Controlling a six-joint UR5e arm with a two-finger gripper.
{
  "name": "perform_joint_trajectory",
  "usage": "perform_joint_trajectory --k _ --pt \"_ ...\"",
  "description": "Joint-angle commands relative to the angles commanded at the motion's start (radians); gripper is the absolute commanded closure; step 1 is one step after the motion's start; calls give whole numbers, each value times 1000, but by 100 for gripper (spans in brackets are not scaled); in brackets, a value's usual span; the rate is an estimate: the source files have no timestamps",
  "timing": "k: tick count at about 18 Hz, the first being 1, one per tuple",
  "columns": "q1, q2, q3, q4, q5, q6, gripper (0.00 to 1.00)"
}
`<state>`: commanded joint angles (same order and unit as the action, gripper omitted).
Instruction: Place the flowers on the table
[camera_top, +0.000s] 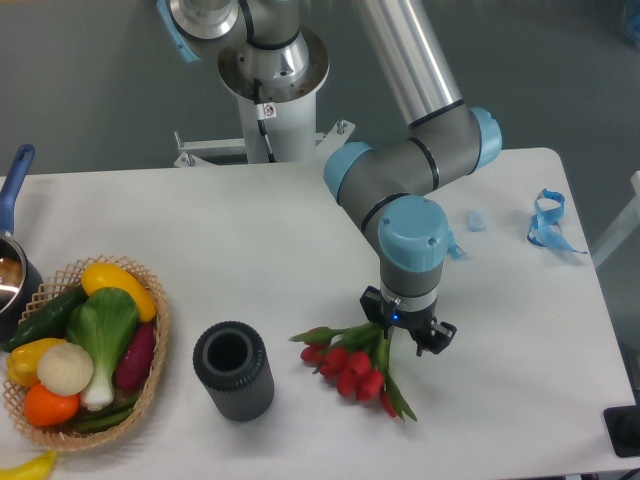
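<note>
- One pincer (406, 338) points down over the table (250, 230), its fingers spread apart, gripping nothing.
- Flowers (352, 366) lie flat on the table right under it, red buds to its left, stems running beneath the fingers.
- Dark cylinder (233, 370) stands further left of the pincer.
- Basket (152, 345) of vegetables sits far left.
- Blue ribbon (548, 222) lies up to its right.

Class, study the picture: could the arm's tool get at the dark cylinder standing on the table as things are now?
Probably yes. The dark cylinder stands alone on the table, left of the tool, with nothing above it. Only the flowers lie between them.
</note>
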<state>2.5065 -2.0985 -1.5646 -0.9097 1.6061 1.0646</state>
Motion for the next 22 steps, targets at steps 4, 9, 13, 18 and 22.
perform_joint_trajectory --k 4,9,13,18,22 --pt "0 28 -21 5 11 2 0" --pt "37 107 -69 8 11 9 0" --pt "61 161 -110 14 6 15 0" --pt "87 181 -130 14 5 37 0" --pt "100 192 -146 14 2 75 0"
